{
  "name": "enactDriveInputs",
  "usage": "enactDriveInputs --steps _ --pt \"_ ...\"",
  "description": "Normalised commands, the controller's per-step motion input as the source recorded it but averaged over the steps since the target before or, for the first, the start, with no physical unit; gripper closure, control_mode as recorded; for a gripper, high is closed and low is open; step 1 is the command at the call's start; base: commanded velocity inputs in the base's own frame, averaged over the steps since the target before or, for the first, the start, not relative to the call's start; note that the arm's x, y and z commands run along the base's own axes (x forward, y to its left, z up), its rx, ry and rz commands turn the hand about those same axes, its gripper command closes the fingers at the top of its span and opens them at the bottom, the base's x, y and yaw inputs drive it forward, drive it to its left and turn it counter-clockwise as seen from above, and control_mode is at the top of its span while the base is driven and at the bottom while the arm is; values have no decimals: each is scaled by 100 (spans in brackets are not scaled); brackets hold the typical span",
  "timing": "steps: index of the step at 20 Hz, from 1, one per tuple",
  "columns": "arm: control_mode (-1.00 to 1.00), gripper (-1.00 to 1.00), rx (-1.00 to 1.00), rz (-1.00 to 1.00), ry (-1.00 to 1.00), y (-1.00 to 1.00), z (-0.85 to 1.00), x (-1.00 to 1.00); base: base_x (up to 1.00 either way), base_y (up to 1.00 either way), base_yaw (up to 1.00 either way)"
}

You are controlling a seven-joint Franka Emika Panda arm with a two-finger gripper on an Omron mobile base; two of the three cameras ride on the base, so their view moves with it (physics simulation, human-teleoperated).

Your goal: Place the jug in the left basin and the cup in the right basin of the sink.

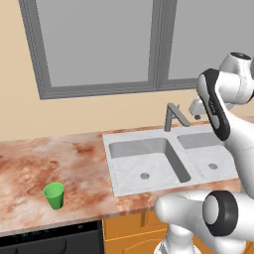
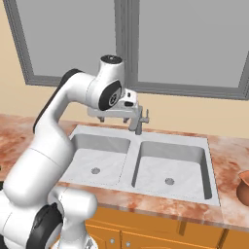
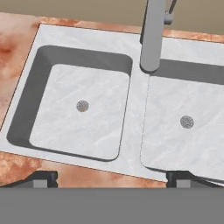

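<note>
Above the sink (image 2: 210, 160), gripper (image 2: 115, 118) hovers near faucet (image 2: 138, 121), fingers spread, empty. Cup (image 1: 54, 195) upright on counter (image 1: 59, 158) left; jug (image 2: 243, 186) on counter right.

Setting: a rendered home kitchen.
Evidence: light grey double-basin sink (image 2: 141, 138) with angular grey faucet (image 1: 173, 117), set in reddish marbled stone counter (image 1: 54, 158) beneath grey-framed windows (image 1: 99, 44).

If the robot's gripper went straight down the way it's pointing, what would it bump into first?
Probably the sink. The gripper points down at it, roughly over the strip between the two basins, with the faucet a little farther back. Exactly which part it meets first is hard to judge.
</note>
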Motion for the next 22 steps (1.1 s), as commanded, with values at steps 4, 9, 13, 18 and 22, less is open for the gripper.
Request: enactDriveInputs --steps 4,9,13,18,22 --pt "-100 -100 -3 0 0 -62 0 -26 0 0 0" --pt "-100 -100 -3 0 0 -67 -2 -27 0 0 0" --pt "-100 -100 -6 0 0 -63 -14 -19 0 0 0" --pt "-100 -100 -5 0 0 -63 -16 -4 0 0 0" --pt "-100 -100 -4 0 0 -66 -16 0 0 0 0"
